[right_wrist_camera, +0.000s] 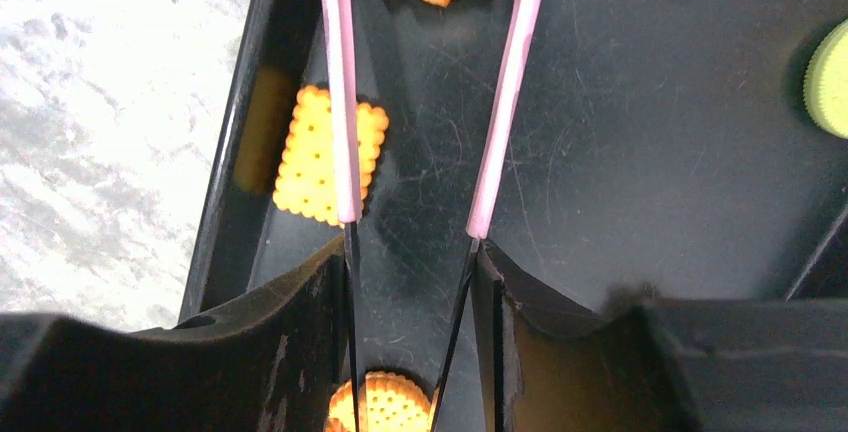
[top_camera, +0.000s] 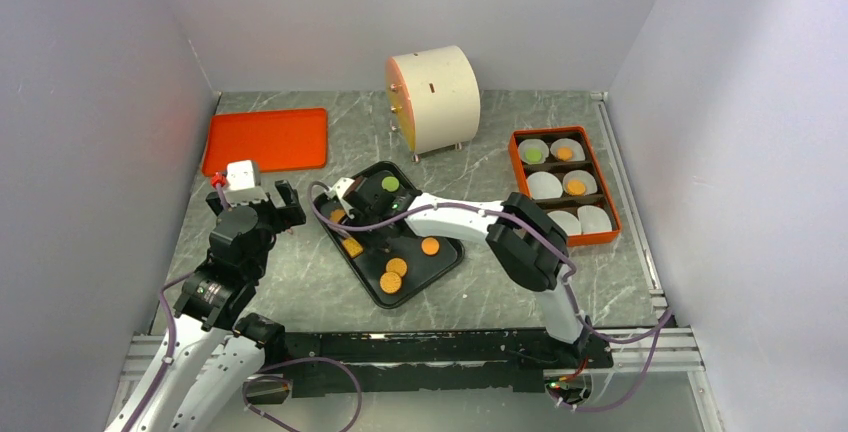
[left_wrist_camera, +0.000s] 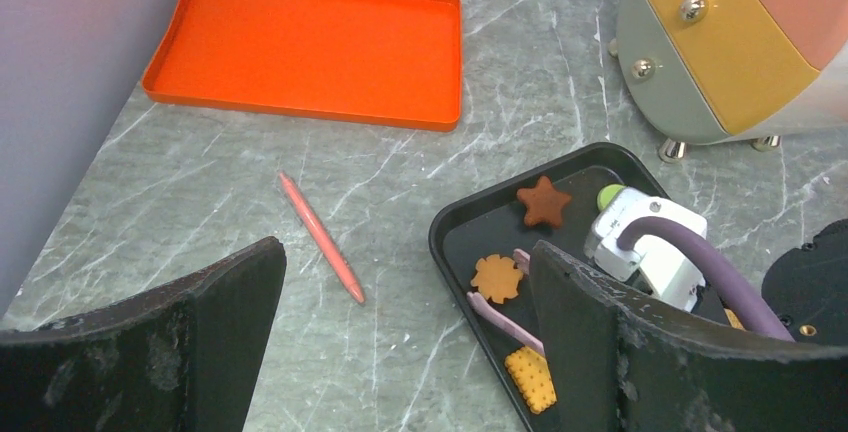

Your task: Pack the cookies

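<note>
One surface: a grey marbled tabletop (top_camera: 290, 292) carries everything, with a shallow black rectangular tray (left_wrist_camera: 478, 230) near its middle.
Room: plain white walls (top_camera: 400, 2) close in behind and to both sides of the black tray.
Around the tray: a flat orange plastic tray (top_camera: 265, 140) lies off its far-left side. A cream drum on small feet (top_camera: 435, 97) stands behind it. A slim coral stick (left_wrist_camera: 322, 237) lies on the marble just to its left. An orange compartment box (top_camera: 588, 241) with white round paper liners (top_camera: 545, 185) sits well to its right.
Cookies in the tray: small flat pieces, namely a brown star (left_wrist_camera: 544, 202), an orange flower shape (left_wrist_camera: 497, 277), a ridged orange square (right_wrist_camera: 325, 157), a green round (top_camera: 390, 183) and three orange rounds (top_camera: 397, 266) toward its near corner.
Cookies outside the tray: in the box to its right, one green piece (top_camera: 534, 155) and two orange pieces (top_camera: 564, 153) lie on liners.
Right gripper (right_wrist_camera: 410, 252): it is over the tray's left part, fingers pressed onto pink tweezers (right_wrist_camera: 345, 102).
Tweezers: the prongs stand apart on either side of the flower shape, and one crosses over the square. A gap shows beside the flower. I cannot tell whether the tips touch it.
Left gripper (left_wrist_camera: 405, 252): it is left of the tray, spread wide and empty.
</note>
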Tool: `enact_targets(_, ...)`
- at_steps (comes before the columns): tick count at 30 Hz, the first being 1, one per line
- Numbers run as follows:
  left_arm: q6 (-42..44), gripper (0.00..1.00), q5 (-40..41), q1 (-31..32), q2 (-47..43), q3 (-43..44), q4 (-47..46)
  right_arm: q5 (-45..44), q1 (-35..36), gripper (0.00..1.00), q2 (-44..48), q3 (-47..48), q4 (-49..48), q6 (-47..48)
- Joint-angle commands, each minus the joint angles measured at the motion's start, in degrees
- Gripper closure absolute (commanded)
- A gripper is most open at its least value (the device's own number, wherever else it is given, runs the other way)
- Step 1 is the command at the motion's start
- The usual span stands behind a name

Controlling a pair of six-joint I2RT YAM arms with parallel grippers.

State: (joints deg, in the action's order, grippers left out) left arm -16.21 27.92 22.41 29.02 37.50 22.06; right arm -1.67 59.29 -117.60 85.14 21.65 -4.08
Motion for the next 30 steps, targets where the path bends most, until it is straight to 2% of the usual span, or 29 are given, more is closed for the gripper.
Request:
enact_targets(1, -0.68, 0.04, 0.93, -0.18, -0.36, 1.53, -0.53, -1.1, -0.34, 0.54, -1.32, 4.48, -2.55, 0.12)
enact_targets(10, -0.49, 0.04, 0.12, -0.09, -0.49, 1.53, -0.79, -2.32, -0.49, 0.68, 1.38, 4.94, -0.48, 0.07)
enact_targets(18, -0.29, 0.04, -0.79, -0.09, -0.46, 1.44, -1.13, -3.56, -0.78, 0.75, 7.48, 2.84, 2.2, -0.68)
enact_targets(30, 0.68, 0.04, -3.94, -0.1, -0.47, 1.09, -2.3, -5.35, -3.34, 0.77, 18.51, -3.12, 8.0, -4.49)
